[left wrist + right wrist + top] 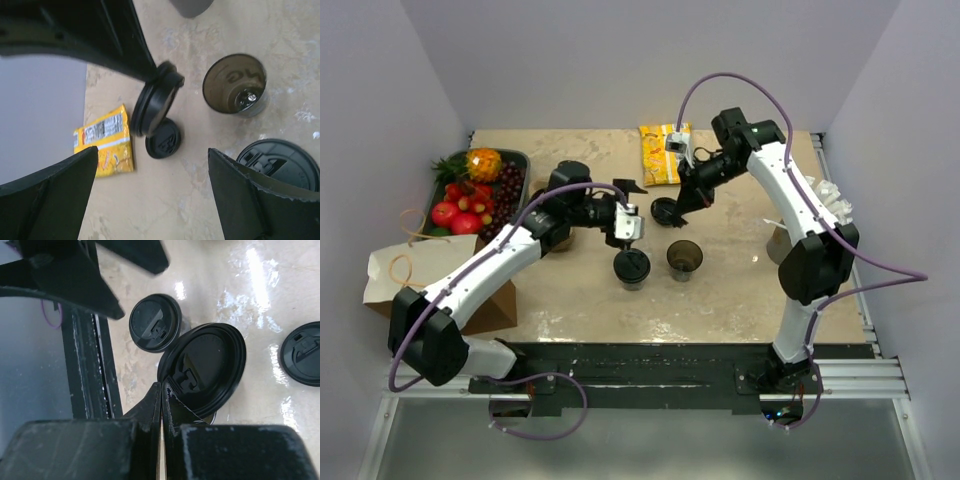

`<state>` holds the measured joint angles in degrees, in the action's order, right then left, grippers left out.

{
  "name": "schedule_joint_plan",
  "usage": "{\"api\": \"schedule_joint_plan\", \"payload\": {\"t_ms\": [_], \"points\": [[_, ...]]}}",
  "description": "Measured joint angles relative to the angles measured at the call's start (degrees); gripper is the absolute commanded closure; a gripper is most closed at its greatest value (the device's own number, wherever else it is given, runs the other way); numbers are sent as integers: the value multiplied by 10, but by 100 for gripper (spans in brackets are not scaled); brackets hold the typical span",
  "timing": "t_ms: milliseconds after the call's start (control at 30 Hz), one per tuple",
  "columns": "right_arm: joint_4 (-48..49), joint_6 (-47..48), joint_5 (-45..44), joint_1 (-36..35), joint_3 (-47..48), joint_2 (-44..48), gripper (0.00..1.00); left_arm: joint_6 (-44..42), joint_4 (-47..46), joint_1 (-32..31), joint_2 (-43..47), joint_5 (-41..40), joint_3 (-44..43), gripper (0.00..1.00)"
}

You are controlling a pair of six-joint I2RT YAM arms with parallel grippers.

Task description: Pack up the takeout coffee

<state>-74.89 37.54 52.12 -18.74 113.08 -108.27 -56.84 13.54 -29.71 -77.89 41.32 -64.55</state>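
A cup with a black lid stands mid-table; it also shows in the left wrist view and the right wrist view. An open dark cup stands just right of it, also seen in the left wrist view. My right gripper is shut on the rim of a black lid, held tilted above the table near the open cup. A second loose lid lies flat on the table. My left gripper is open and empty, just behind the lidded cup.
A yellow snack bag lies at the back. A tray of fruit stands at the far left, with a brown paper bag in front of it. A grey cup and white crumpled paper are on the right.
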Motion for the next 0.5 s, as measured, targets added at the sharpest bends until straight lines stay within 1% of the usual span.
{"api": "schedule_joint_plan", "payload": {"t_ms": [100,167,367,467,500], "points": [[-12,22,3,0,-20,0,100,-8,-2,-38,-5,-10,-11,7],[-14,29,6,0,-27,2,100,-5,-12,-53,-9,-22,-18,8],[-17,47,19,0,-59,22,100,2,-17,-73,-30,-34,-31,13],[-18,51,24,0,-80,36,100,0,-13,-78,-44,-34,-33,17],[-19,52,27,0,-86,41,100,-1,-11,-79,-51,-34,-35,21]]}}
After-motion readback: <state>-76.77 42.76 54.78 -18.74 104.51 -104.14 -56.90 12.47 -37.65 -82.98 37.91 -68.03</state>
